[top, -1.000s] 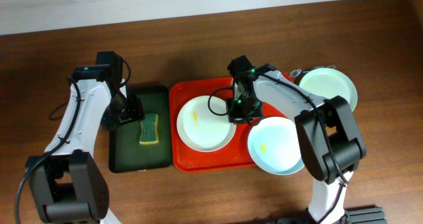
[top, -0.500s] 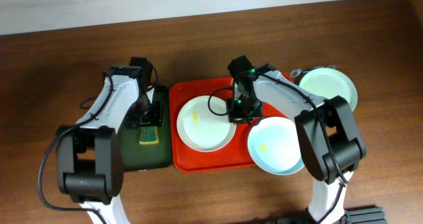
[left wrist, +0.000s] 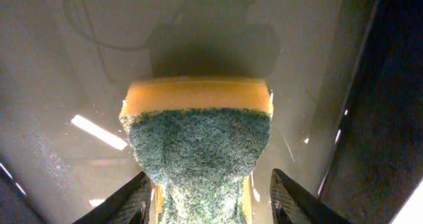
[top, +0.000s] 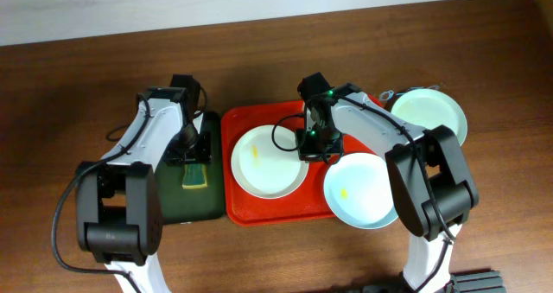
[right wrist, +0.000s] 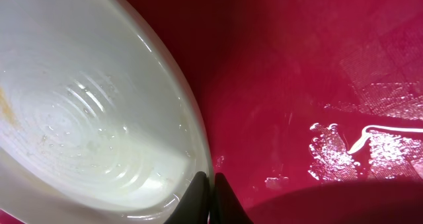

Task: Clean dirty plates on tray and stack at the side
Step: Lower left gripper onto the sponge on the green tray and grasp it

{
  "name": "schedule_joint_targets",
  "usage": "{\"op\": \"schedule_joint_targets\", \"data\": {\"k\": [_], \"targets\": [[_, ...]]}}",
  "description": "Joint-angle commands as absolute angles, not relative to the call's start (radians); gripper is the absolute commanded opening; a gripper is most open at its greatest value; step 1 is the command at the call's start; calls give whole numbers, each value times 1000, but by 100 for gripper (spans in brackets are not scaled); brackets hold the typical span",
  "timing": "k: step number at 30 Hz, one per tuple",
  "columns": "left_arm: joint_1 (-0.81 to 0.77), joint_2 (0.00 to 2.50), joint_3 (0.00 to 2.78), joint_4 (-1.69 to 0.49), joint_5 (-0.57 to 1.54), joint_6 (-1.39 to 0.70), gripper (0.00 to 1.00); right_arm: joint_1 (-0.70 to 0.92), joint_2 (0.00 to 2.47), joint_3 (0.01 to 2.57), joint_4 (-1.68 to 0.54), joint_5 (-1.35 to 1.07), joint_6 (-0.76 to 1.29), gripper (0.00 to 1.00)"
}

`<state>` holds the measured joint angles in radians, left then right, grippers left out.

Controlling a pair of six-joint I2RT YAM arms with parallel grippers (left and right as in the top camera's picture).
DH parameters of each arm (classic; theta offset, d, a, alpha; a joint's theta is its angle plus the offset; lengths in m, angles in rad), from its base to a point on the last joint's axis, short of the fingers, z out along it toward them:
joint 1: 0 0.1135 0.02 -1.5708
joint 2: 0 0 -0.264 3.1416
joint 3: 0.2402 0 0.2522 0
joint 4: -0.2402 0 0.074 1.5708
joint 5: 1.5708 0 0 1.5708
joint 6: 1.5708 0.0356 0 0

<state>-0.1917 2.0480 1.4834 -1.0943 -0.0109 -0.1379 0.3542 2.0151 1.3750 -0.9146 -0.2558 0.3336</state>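
Observation:
A white plate (top: 266, 162) with a yellow smear lies in the red tray (top: 238, 124). My right gripper (top: 314, 149) sits at its right rim. In the right wrist view the fingers (right wrist: 211, 184) are pinched together on the rim of that wet plate (right wrist: 86, 105). A second smeared plate (top: 361, 191) overhangs the tray's right edge. A third plate (top: 430, 116) rests on the table at the far right. My left gripper (top: 195, 155) hangs over a yellow-green sponge (top: 196, 179). Its jaws (left wrist: 211, 201) straddle the sponge (left wrist: 198, 145), with a gap on the right side.
The sponge lies in a dark green tray (top: 168, 202), left of the red one, and that tray's wet floor (left wrist: 53, 65) shows in the left wrist view. Water beads on the red tray (right wrist: 370, 138). A small metal object (top: 386, 94) lies beside the far-right plate.
My left arm swung right from the green tray's left edge to above the sponge, and its jaws have narrowed around it. The right arm and the plates have not moved.

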Motion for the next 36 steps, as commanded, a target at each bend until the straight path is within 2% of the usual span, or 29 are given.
{"op": "schedule_joint_targets", "data": {"k": [1,5,23,24,27,28,29,31,33,35,36], "targets": [[-191,2054,1467,-1092,-7,-126,54,360,2020,1359,-916,-234,334,4],[-191,2054,1458,-1092,-7,-126,49,360,2020,1359,-916,-234,334,4],[-191,2054,1433,-1081,-25,-126,43,360,2020,1359,-913,-234,334,4],[-191,2054,1430,-1075,-25,-126,41,360,2020,1359,-912,-234,334,4],[-191,2053,1428,-1069,-25,-126,7,360,2020,1359,-912,-234,334,4],[-191,2053,1428,-1067,-25,-126,0,360,2020,1358,-912,-234,334,4],[-191,2053,1429,-1065,-25,-126,0,360,2020,1359,-912,-234,334,4],[-189,2032,1436,-1066,-25,-126,0,360,2020,1359,-902,-235,334,13],[-187,1961,1436,-1058,-26,-126,0,360,2020,1359,-892,-235,334,17],[-187,1879,1436,-1055,-27,-134,0,360,2020,1359,-889,-235,334,13],[-187,1831,1436,-1056,-27,-134,0,360,2020,1359,-889,-235,334,4]]}}
